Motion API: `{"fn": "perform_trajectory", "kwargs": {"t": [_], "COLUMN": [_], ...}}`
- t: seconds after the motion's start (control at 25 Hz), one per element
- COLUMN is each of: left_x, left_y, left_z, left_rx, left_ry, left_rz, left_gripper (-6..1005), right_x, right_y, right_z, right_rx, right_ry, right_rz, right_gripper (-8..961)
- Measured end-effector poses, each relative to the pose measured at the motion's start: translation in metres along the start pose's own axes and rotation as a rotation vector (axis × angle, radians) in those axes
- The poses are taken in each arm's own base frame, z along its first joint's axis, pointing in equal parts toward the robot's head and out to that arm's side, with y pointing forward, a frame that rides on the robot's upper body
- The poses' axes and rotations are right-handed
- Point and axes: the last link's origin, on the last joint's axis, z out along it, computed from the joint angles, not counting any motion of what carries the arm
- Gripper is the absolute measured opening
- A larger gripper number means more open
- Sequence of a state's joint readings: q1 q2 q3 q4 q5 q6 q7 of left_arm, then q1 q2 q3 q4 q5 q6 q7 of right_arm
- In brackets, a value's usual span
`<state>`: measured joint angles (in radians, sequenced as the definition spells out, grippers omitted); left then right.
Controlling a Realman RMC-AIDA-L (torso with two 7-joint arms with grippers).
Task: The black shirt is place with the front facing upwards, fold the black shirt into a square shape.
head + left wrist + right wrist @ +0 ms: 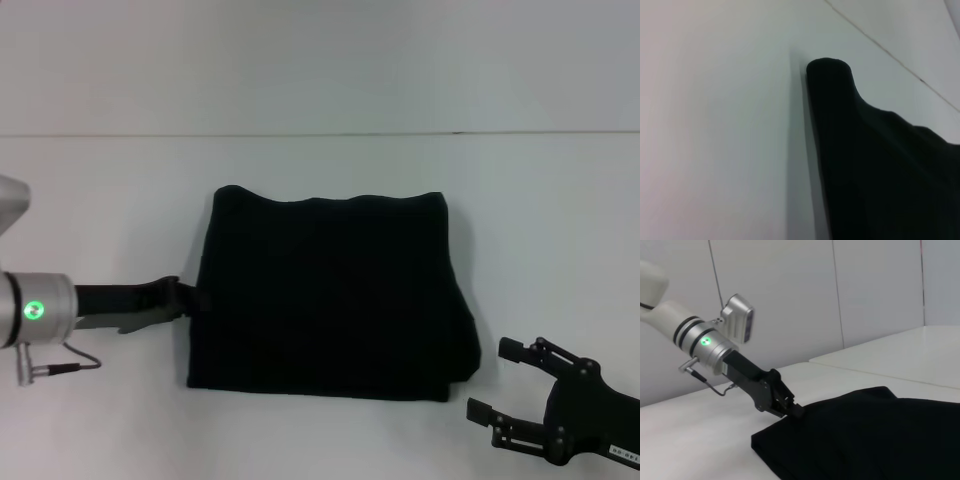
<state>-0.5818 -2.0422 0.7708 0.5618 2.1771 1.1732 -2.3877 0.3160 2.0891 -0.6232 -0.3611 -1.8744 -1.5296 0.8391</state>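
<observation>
Table (320, 180), white and broad, carries the black shirt (330, 300) at its middle, folded into a plain, roughly square block. We see the left gripper (196, 298) pinching its left edge; the right gripper (495, 382) hovers spread nearby.

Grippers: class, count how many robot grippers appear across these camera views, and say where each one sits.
2. The left gripper is at the left edge of the folded black shirt, touching the cloth. The right gripper is open above the table, just off the shirt's near right corner. None seems hidden.
</observation>
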Motion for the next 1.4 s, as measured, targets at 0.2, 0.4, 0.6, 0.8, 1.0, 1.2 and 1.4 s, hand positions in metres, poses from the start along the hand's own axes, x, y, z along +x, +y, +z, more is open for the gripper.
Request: {"fn": "perform_trajectory", "kwargs": {"t": [0.2, 0.4, 0.6, 0.8, 1.0, 1.2, 1.4], "left_x": [-0.001, -0.001, 0.0, 0.0, 0.002, -0.015, -0.046], "left_y": [-0.001, 0.004, 0.002, 0.0, 0.001, 0.015, 0.016], "left_z": [-0.006, -0.006, -0.017, -0.031, -0.051, -0.067, -0.071], "left_rx": [-0.025, -0.055, -0.111, -0.16, -0.19, -0.281, -0.33], "left_ry": [0.015, 0.01, 0.075, 0.132, 0.187, 0.217, 0.217], "left_rz": [0.017, 0.062, 0.068, 0.116, 0.274, 0.651, 0.906], "left_gripper": [103, 105, 109, 169, 399, 666, 849], "right_x": [-0.001, -0.002, -0.002, -0.002, -0.005, -0.01, -0.011], "right_y": [-0.001, -0.002, -0.002, -0.003, -0.005, -0.005, -0.003], "right_z": [0.001, 0.002, 0.001, -0.001, -0.002, -0.001, 0.001], "right_rx": [0.001, 0.005, 0.012, 0.025, 0.036, 0.024, 0.018], "right_ry": [-0.003, -0.008, -0.012, -0.02, -0.039, -0.066, -0.072], "right_rz": [-0.002, 0.0, 0.002, 0.005, 0.001, -0.008, -0.034], "right_gripper": [945, 945, 945, 945, 945, 945, 945]}}
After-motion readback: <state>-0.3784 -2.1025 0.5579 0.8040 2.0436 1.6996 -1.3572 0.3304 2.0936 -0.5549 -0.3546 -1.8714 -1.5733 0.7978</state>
